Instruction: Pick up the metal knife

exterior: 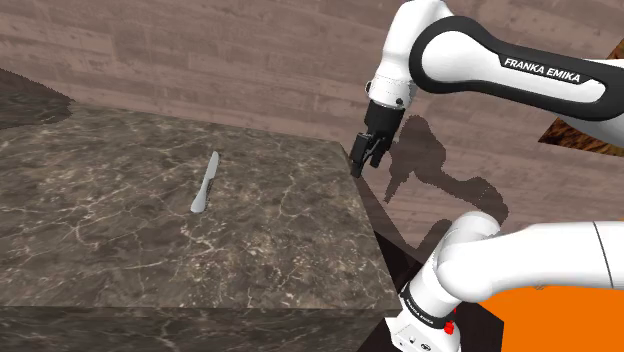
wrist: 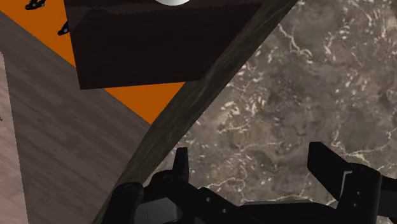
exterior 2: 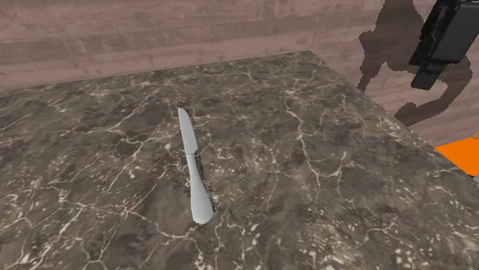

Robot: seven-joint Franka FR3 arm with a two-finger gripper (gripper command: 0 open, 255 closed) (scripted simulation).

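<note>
- The knife (exterior: 205, 183) (exterior 2: 193, 165), pale grey and all one piece, lies flat on the table (exterior: 120, 250) (exterior 2: 322, 176) (wrist: 318, 76), well in from every edge.
- In the second exterior view its pointed blade lies farther from the camera and its rounded handle end nearer.
- The table top is dark brown stone with thin white veins.
- The hand (exterior: 362, 160) (exterior 2: 426, 77) (wrist: 251, 162) hangs in the air by the table's far corner on the shoulder view's right, well apart from the knife.
- Its black fingers (wrist: 324, 162) stand wide apart with nothing between them; in the wrist view the table's edge runs slantwise just beside them.
- The white arm (exterior: 470, 50) reaches up from the shoulder view's lower right; a black band on it reads "FRANKA EMIKA" (exterior: 545, 68) in white capitals.
- The stand (wrist: 159, 44) shows as a dark box on an orange patch (exterior: 560, 320) (wrist: 137, 98).
- Wood planks (exterior: 200, 60) (exterior 2: 153, 38) lie beyond the table, with the arm's shadow (exterior: 430, 150) cast on them.
</note>
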